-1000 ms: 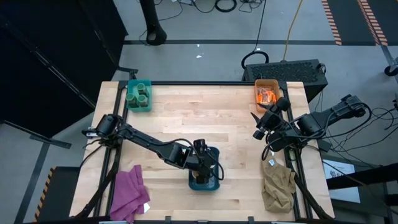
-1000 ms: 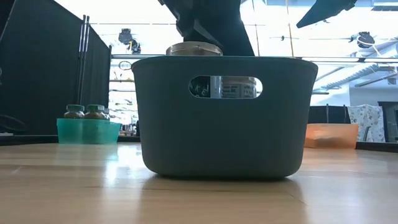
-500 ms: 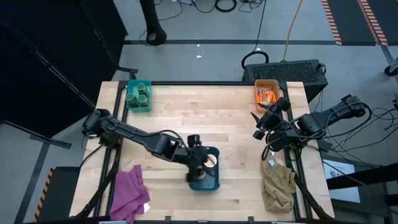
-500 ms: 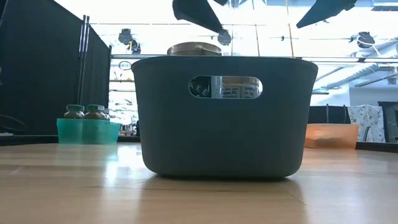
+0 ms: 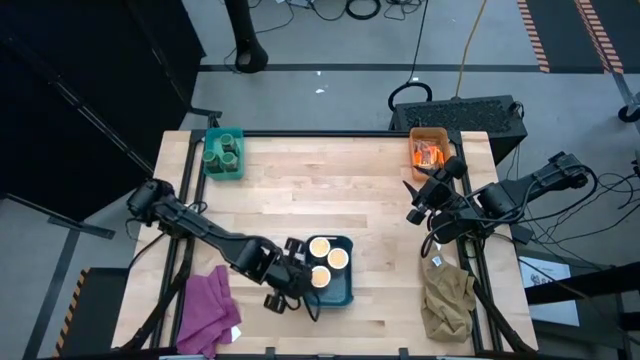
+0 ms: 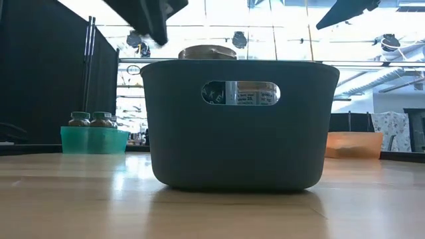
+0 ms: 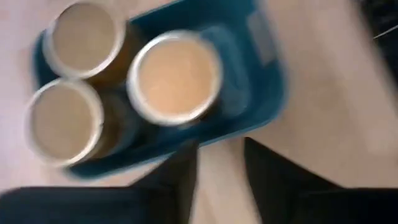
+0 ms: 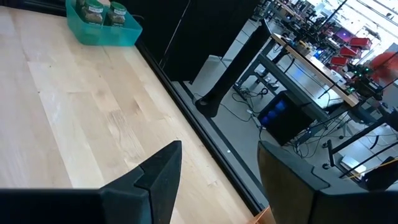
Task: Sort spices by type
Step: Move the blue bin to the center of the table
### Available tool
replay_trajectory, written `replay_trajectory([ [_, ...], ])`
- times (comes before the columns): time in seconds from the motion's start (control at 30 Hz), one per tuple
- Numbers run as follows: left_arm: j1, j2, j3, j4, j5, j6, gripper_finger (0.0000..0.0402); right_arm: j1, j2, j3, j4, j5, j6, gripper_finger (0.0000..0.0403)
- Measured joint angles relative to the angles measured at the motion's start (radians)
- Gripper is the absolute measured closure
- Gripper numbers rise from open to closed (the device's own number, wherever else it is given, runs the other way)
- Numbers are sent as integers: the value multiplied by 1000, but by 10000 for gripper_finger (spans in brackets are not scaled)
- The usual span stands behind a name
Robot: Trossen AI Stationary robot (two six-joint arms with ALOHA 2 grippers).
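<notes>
From above, three cream-topped jars [image 5: 327, 261] sat in the blue bin [image 5: 344, 291], green jars [image 5: 222, 152] in the teal bin [image 5: 209, 170], packets [image 5: 428, 154] in the orange bin [image 5: 428, 134]; sorting looked complete. Left wrist view: the left gripper [image 7: 219, 163] hung empty, fingers slightly apart. Right wrist view: the right gripper [image 8: 219, 168] waited spread, empty.

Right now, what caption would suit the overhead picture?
Three cream-topped jars sit in a dark blue bin; left gripper beside it, right gripper waiting near the orange bin.

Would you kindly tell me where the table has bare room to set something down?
The wide middle between the teal bin, orange bin and blue bin is bare. It is crowded around the blue bin, where the left gripper hovers.
</notes>
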Motion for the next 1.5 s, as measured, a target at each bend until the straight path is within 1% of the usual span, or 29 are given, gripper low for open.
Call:
replay_trajectory([
  [0.1, 14, 1, -14, -45, -89, 5, 361, 0, 0, 0, 0, 0, 10, 209],
  [0.13, 25, 2, -15, -58, -111, 0, 380, 0, 0, 0, 0, 0, 12, 209],
  [0.17, 35, 1, -15, -63, -120, -9, 388, 0, 0, 0, 0, 0, 14, 209],
  [0.23, 54, 0, -15, -52, -124, -26, 390, 0, 0, 0, 0, 0, 15, 209],
  [0.27, 63, 0, -23, -19, -120, -31, 392, 0, 0, 0, 0, 0, 15, 209],
  [0.33, 85, 0, -59, 74, -83, -36, 396, 0, 0, 0, 0, 0, 20, 209],
  [0.4, 106, 1, -100, 110, -56, -45, 397, 0, 0, 0, 0, 0, 25, 209],
  [0.47, 119, 2, -131, 114, -73, -53, 397, 0, 2, 0, 0, 0, 29, 209],
  [0.57, 133, 2, -176, 166, -82, -54, 398, 0, 4, 0, -1, 0, 29, 209],
  [0.7, 147, 2, -222, 274, -82, -53, 399, 0, 4, 0, -1, 0, 29, 209],
  [0.8, 154, 2, -231, 274, -84, -77, 400, 0, 4, 0, -1, 0, 29, 209],
  [0.93, 159, 2, -232, 270, -125, -132, 400, 0, 4, 0, -1, 0, 33, 209],
  [1.27, 159, 2, -231, 223, -167, -183, 401, 0, 4, 0, -1, 0, 33, 209],
  [1.5, 159, 1, -231, 201, -224, -205, 401, 0, 4, 0, -1, 0, 33, 209],
])
